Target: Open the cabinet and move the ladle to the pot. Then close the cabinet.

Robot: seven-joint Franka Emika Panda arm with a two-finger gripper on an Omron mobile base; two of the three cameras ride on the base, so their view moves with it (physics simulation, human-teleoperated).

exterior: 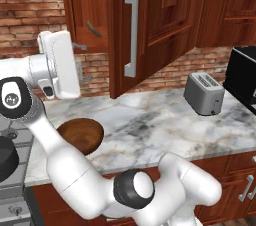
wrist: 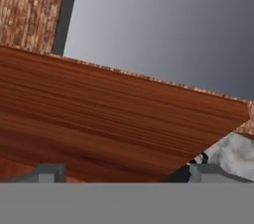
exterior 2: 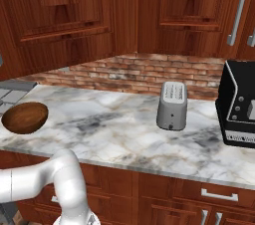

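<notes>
Hanging open, the cabinet (exterior: 131, 30) door swings out over the marble surface (exterior: 150, 125). Inside it, the ladle (exterior: 92, 28) rests. The hand (wrist: 121, 173) is wide open near wood. The pot (exterior: 7, 157) sits far left.

Arm (exterior: 70, 170) rises from the 5 o'clock corner of the left base view, bends at a dark elbow joint low in frame, then runs up toward 10 o'clock. A second dark joint sits at the 9 o'clock edge. From there the white hand (exterior: 59, 65) extends toward 12 o'clock, held roughly upright. In the right base view one white arm link (exterior 2: 55, 174) curves in from 8 o'clock. Hand view: gripper (wrist: 124, 172) with both dark fingertips (wrist: 47, 172) at 6 o'clock, spread wide apart, nothing between them.
</notes>
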